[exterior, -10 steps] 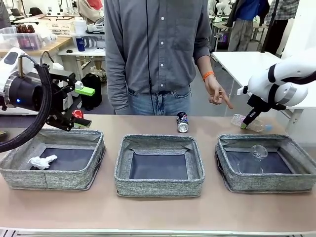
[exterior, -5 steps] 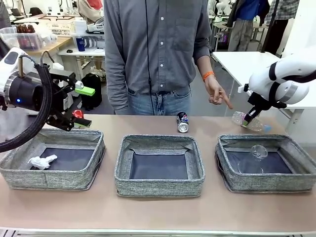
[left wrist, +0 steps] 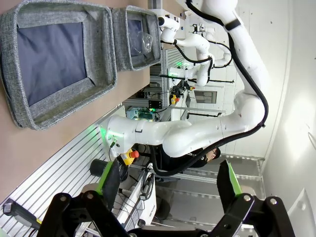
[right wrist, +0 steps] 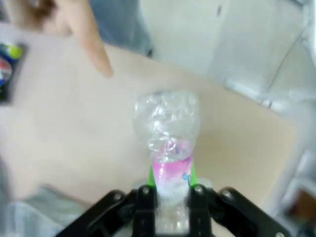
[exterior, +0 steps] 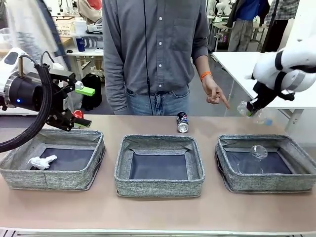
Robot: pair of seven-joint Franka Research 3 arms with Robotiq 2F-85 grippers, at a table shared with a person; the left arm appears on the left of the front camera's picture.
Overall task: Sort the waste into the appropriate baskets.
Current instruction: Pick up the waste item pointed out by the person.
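R gripper (right wrist: 171, 178) clamped tight on the clear bottle (right wrist: 165, 116), held in the air just past the far rim of the right basket (exterior: 224, 148). Carry step, I reckon; next: bring it nearer over that bin, then release. Bottle's long axis slants, cap end low-right. L gripper (exterior: 82, 106) wide open, empty.

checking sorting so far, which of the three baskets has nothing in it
The middle basket: its dark bottom is bare, while the left basket holds a white paper wad and the right basket a clear cup.
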